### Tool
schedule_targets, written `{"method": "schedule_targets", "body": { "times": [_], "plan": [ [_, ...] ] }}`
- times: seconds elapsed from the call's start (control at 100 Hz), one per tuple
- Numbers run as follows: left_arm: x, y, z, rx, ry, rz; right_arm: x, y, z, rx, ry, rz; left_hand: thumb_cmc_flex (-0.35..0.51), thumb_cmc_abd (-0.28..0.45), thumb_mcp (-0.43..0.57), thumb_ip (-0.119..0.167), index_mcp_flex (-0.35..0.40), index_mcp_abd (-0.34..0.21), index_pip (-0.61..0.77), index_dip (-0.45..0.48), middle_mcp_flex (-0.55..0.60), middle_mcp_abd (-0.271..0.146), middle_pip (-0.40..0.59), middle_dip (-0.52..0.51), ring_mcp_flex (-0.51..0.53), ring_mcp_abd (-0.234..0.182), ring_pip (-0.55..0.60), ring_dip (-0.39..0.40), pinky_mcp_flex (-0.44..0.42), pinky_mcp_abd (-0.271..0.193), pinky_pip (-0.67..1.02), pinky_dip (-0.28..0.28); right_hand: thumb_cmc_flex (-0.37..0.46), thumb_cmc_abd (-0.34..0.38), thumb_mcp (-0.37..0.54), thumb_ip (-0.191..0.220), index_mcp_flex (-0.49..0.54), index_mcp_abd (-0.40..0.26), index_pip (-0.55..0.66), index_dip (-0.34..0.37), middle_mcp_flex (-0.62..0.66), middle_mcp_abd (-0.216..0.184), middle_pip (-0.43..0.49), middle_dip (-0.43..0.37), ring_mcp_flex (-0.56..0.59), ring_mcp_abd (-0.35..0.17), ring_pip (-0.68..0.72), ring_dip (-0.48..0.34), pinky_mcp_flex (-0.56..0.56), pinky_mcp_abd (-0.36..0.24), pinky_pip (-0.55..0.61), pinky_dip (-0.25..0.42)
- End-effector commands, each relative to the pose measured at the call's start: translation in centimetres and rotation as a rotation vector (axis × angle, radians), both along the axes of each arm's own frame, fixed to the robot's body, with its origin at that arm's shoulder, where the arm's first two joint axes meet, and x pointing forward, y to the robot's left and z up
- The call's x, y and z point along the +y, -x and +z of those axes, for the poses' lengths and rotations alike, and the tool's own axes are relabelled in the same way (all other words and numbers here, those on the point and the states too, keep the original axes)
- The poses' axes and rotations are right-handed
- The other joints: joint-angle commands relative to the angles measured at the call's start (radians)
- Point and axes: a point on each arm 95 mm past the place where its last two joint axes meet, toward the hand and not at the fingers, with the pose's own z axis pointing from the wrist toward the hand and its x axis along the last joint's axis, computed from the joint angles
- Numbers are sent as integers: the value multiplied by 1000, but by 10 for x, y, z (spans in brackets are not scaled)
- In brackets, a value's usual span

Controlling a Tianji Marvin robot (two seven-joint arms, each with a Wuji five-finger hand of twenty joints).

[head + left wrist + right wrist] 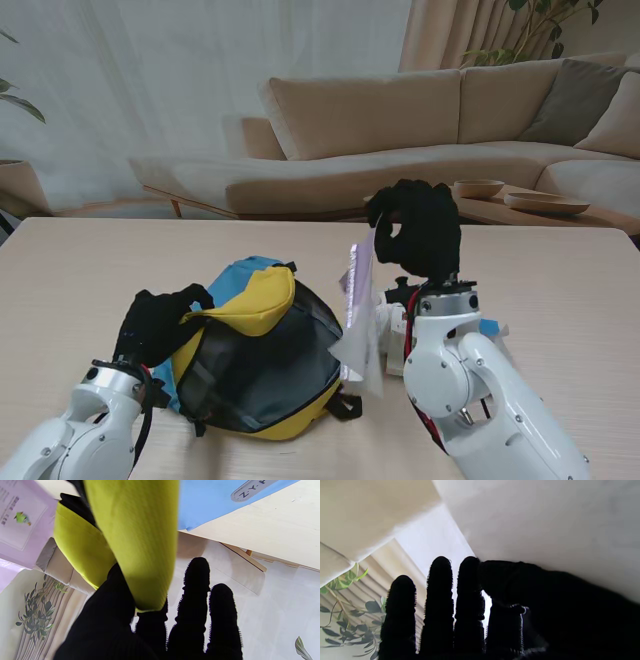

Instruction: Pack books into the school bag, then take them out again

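Gripping the yellow flap (250, 300) of the school bag (262, 372), the left hand (158, 322) has its black-gloved thumb and one finger closed on the fabric, while the left wrist view shows two other fingers (196, 580) standing straight and free beside it. The bag lies on the light wooden table (80, 270), in front of the robot and a little toward its left, with a blue panel on the far side, a dark mesh front and yellow trim along its near edge. The right hand (418, 232) is raised well clear of the table, to the right of the bag, and pinches the top edge of a thin book (358, 320) in a clear plastic sleeve, so that the book hangs upright with its lower edge just beside the bag's right side; whether it touches the bag cannot be told. In the left wrist view the book's cover (20, 517) shows pale purple with a small green bird on it. The right wrist view shows the book's pale surface close against the thumb, and three fingers (440, 590) extended side by side. More items lie on the table behind the right forearm, mostly hidden. A beige sofa (400, 130) stands beyond the table.
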Motion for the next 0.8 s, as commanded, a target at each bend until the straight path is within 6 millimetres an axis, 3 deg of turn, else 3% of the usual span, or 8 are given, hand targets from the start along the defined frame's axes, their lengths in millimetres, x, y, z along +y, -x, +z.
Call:
{"method": "schedule_targets", "body": {
  "times": [0.0, 0.38, 0.79],
  "plan": [
    [0, 5, -2, 26, -7, -3, -7, -5, 13, -21, -18, -19, 66, 73, -8, 11, -1, -57, 71, 45, 15, -22, 17, 14, -9, 17, 20, -7, -21, 21, 27, -6, -10, -1, 112, 1, 76, 34, 158, 82, 12, 25, 22, 19, 25, 2, 23, 10, -1, 4, 33, 21],
    [2, 6, -4, 17, 5, -1, -52, -24, 39, -109, 3, -204, 70, 74, -16, 14, 1, -61, 69, 54, 15, -22, 17, 15, -12, 17, 18, -6, -24, 22, 25, -8, -6, 2, 104, 7, 79, 32, 152, 89, 12, 27, 19, 30, 21, 6, 23, 7, -1, 8, 36, 24],
    [-1, 6, -4, 17, 10, -12, -89, -36, 48, -154, -38, -351, 74, 75, -21, 16, 2, -60, 66, 57, 13, -21, 16, 16, -13, 18, 17, -5, -25, 22, 24, -8, 12, 0, 93, 1, 79, 46, 148, 88, 8, 42, 16, 34, 11, 15, 27, 6, -9, 13, 39, 27]
  ]
}}
